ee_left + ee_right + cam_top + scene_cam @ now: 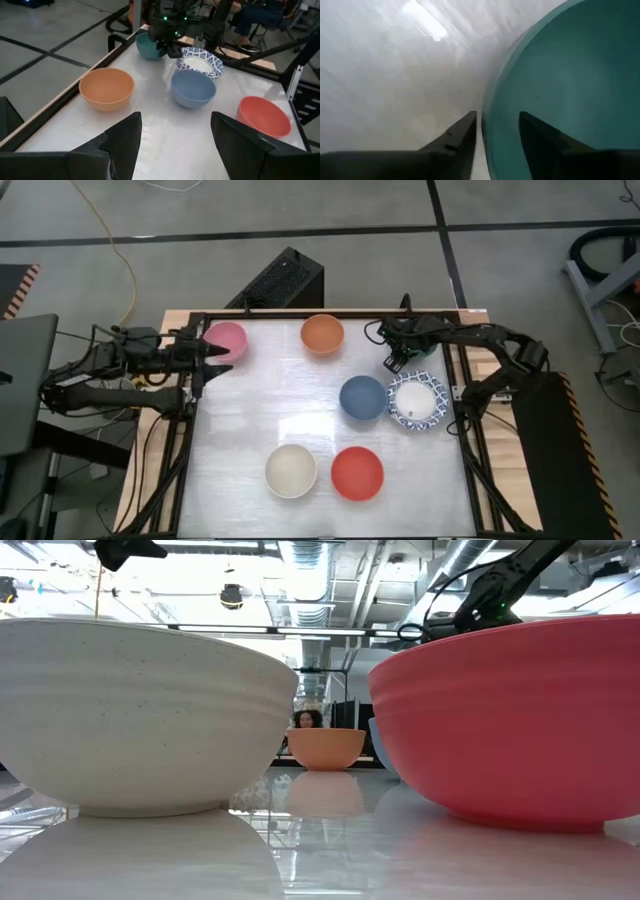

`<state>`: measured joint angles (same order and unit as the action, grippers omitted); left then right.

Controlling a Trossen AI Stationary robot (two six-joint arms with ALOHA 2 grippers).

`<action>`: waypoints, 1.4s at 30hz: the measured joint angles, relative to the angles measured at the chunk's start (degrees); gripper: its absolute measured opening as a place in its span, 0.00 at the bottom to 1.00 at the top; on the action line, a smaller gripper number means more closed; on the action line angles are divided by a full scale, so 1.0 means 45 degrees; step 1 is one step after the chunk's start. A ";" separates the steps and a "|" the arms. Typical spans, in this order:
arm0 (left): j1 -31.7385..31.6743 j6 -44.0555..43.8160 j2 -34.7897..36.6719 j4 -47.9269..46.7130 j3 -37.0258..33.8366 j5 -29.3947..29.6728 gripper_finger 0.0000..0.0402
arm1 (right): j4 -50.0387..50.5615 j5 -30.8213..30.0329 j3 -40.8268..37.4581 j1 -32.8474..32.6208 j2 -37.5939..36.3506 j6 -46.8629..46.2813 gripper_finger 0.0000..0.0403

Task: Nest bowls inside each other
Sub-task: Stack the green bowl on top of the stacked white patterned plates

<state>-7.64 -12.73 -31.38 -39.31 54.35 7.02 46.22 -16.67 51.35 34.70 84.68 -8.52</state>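
The cream bowl and the red bowl are sitting side by side at the near edge of the white table, slightly apart; in the low view they are filling the foreground, the cream bowl on one side and the red bowl on the other. Farther in, the blue bowl is resting just beside, perhaps touching, the white bowl with a blue-patterned rim; whether more patterned bowls are stacked beneath it cannot be told. Toward the far edge, the orange bowl is standing alone near the middle, and the pink bowl is lying at the far left corner. The left gripper is hovering just beside the pink bowl, its fingers standing apart and holding nothing. At the far right, the right gripper is positioned over the green bowl, which is mostly hidden under the arm in the high view. In the right wrist view its fingers are straddling the rim of the green bowl, one outside and one inside, with a narrow gap between them; whether they are pressing the rim cannot be told. A person is showing in the room beyond the table.
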 joint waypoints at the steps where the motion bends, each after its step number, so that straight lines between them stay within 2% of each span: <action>1: 0.0004 0.0004 0.0000 -0.0004 -0.0004 0.0071 0.57 | 0.0004 -0.0004 0.0000 0.0000 0.0000 -0.0119 0.34; 5: 0.0000 -0.0011 -0.0010 -0.0056 -0.0290 0.0294 0.57 | 0.0010 -0.0014 0.0000 0.0001 0.0000 -0.0343 0.09; 7: 0.0000 -0.0015 -0.0019 -0.0093 -0.0424 0.0330 0.57 | 0.0064 -0.0029 0.0048 -0.0005 0.0000 -0.0356 0.04; 17: 0.0005 -0.0326 -0.0019 -0.0073 -0.0461 0.0308 0.57 | 0.2124 -0.0025 0.2599 -0.0529 0.0000 -0.0135 0.02; 24: 0.0005 -0.0326 -0.0015 -0.0086 -0.0461 0.0298 0.57 | 0.4665 0.0025 0.4723 -0.2607 -0.0005 -0.0358 0.02; 29: 0.0004 -0.0326 -0.0015 -0.0258 -0.0461 0.0264 0.57 | 0.7183 0.0504 0.5735 -0.5073 -0.0010 -0.2399 0.02; 33: 0.0002 -0.0326 -0.0015 -0.0258 -0.0461 0.0259 0.57 | 0.8603 0.0792 0.5647 -0.6969 -0.0019 -0.4537 0.02; 42: 0.0004 -0.0321 -0.0015 -0.0258 -0.0466 0.0249 0.57 | 0.8720 0.1148 0.4727 -0.9866 -0.0730 -0.8415 0.02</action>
<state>-7.62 -14.17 -31.44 -40.47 52.25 8.14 85.46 -11.50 72.62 -9.70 81.40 -46.39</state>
